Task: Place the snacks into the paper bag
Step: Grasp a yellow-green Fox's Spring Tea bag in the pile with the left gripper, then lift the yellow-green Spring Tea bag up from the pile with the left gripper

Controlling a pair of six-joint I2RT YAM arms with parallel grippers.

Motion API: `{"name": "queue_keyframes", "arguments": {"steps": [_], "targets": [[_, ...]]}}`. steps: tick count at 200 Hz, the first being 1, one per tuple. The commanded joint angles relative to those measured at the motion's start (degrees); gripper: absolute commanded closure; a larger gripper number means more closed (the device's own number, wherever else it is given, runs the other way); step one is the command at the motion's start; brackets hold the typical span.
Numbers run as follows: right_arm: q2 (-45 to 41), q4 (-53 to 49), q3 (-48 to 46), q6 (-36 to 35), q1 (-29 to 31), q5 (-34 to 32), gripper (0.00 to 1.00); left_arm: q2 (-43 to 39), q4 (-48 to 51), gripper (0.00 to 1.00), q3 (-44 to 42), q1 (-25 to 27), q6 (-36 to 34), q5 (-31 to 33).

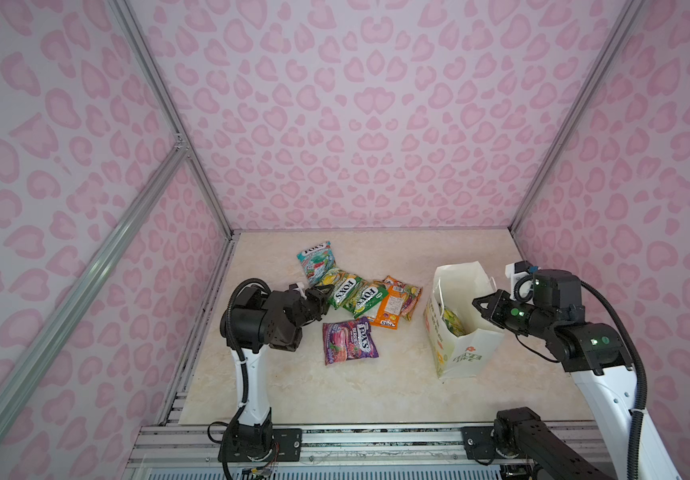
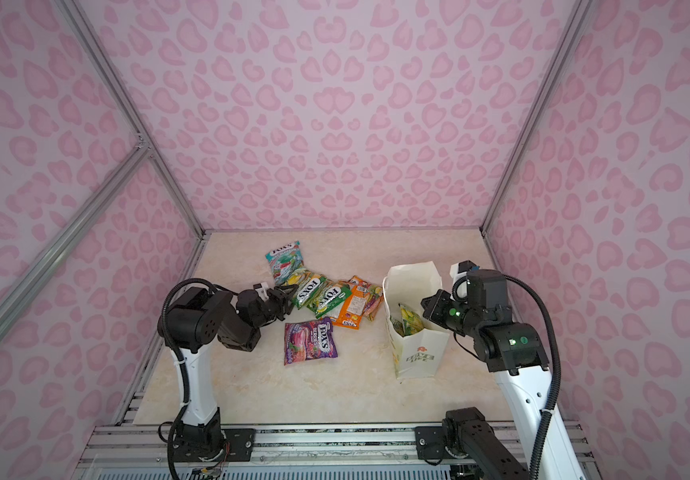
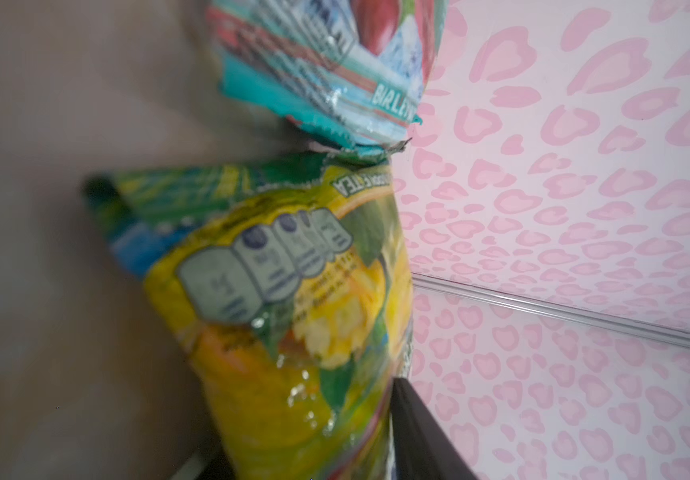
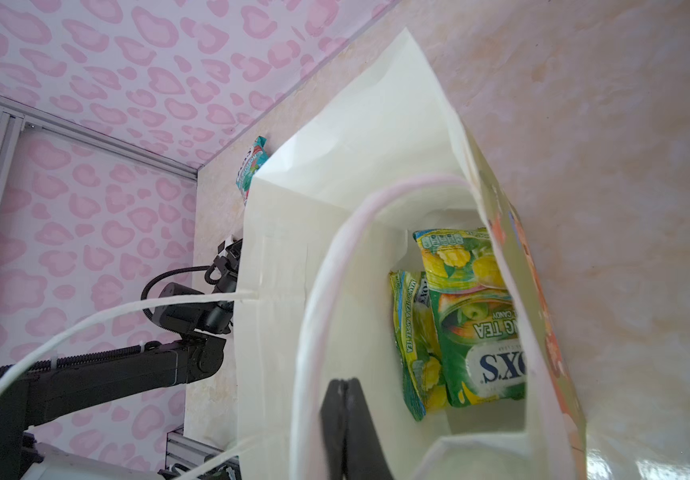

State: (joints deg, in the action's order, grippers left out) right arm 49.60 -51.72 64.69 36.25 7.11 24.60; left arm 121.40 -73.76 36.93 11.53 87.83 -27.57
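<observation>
Seen from above, a marbled table (image 1: 376,395), with twelve o'clock at the far wall. My left gripper (image 1: 321,300) sits at the nine o'clock end of a heap of candy pouches, its jaws around the tail of a green-and-yellow pouch (image 1: 341,291). I cannot tell whether they have clamped it. A teal pouch (image 1: 315,258) lies at the heap's eleven o'clock, an orange pouch (image 1: 389,311) at three o'clock, and a purple pouch (image 1: 349,340) apart at six o'clock. The white paper bag (image 1: 472,353) stands upright at the table's three o'clock, mouth open, with two green pouches (image 4: 459,324) inside. My right gripper (image 1: 481,303) is at its three o'clock rim, jaws pressed together; whether they pinch paper I cannot tell. I judge the pouches light, glossy, slippery and limp, so the flat crimped end seam is where to pinch. The thin bag would tip easily.
</observation>
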Motion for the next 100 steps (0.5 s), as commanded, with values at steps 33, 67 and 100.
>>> {"name": "queue_keyframes", "arguments": {"steps": [33, 67, 100], "targets": [[0.8, 0.4, 0.5, -2.4, -1.6, 2.0, 1.0, -5.7, 1.5, 0.63, -1.7, 0.2, -1.3, -0.2], [1.5, 0.2, 0.4, -3.3, -2.6, 2.8, 1.0, -8.8, 2.6, 0.68, -2.6, 0.2, -1.9, -0.1], [1.7, 0.7, 0.1, -3.5, -3.1, 3.3, 1.0, -9.0, 3.8, 0.67, -1.9, 0.2, -1.7, -0.2]]}}
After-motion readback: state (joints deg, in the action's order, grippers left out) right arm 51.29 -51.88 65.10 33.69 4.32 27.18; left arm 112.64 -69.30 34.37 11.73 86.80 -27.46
